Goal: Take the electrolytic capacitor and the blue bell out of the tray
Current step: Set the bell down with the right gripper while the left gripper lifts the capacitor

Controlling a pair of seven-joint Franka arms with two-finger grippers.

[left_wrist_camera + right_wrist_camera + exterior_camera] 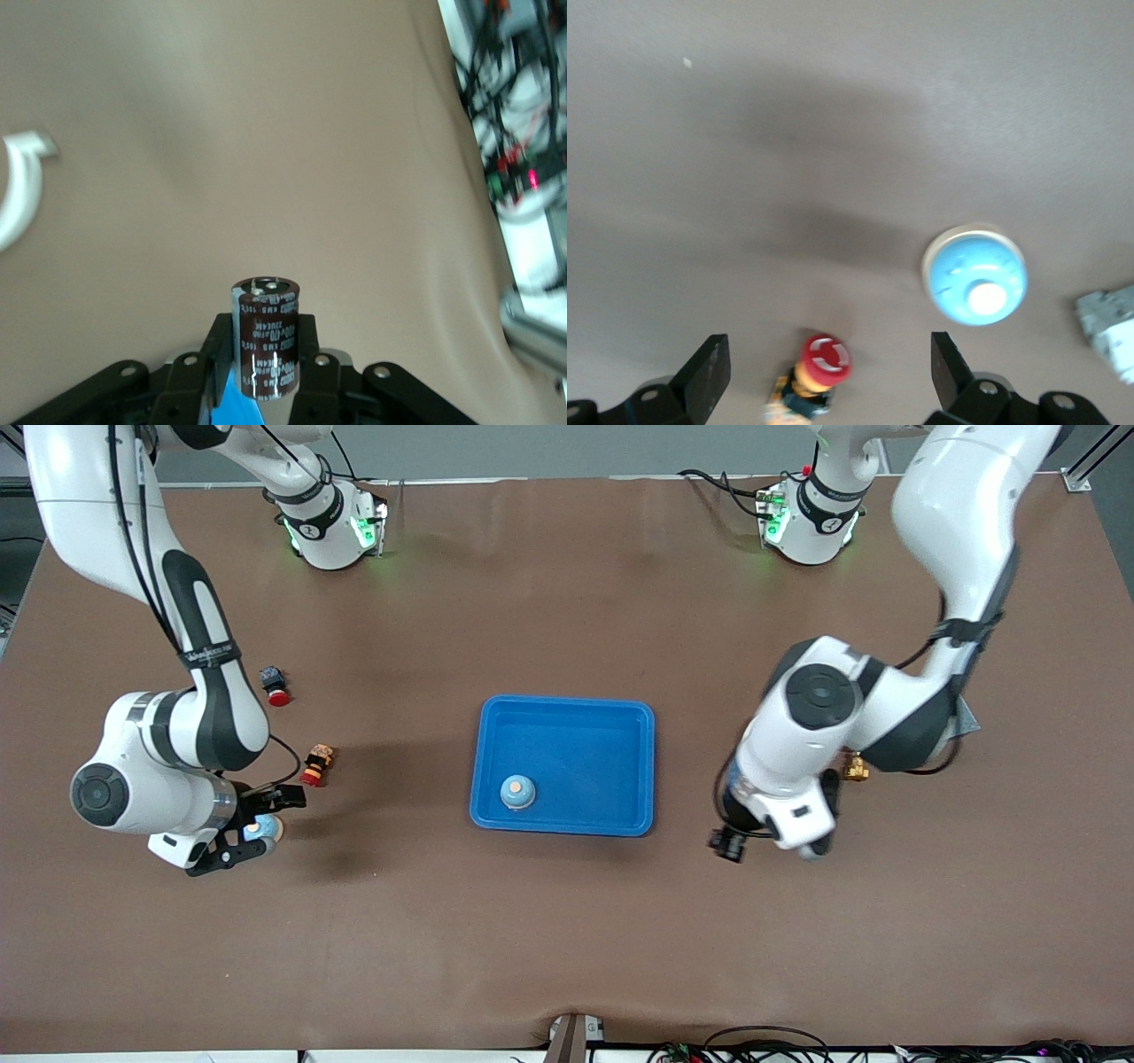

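The left end effector [264,359] is pinching the capacitor [265,341], a dark brown cylinder with white print and a silver top, which stands out upright from between the two fingers. In the front view this left end effector [819,847] hangs over bare worktop [567,939], between the blue tray [567,705] and the left arm's end of the worktop; the capacitor itself is hidden there by the wrist. A small brass part [855,768] lies on the worktop under the left arm.

One blue bell [518,791] sits inside the tray, in the corner nearer to the front camera and toward the right arm's end.

The right end effector [246,831] is over the worktop at the right arm's end, its fingers [709,376] spread wide and holding nothing. Below it lies a second bell [974,276] – light blue, with a pale button on top – and it is free on the worktop. Just beside this bell lies a red-capped emergency-stop button, and a red push button [275,685] lies farther from the front camera
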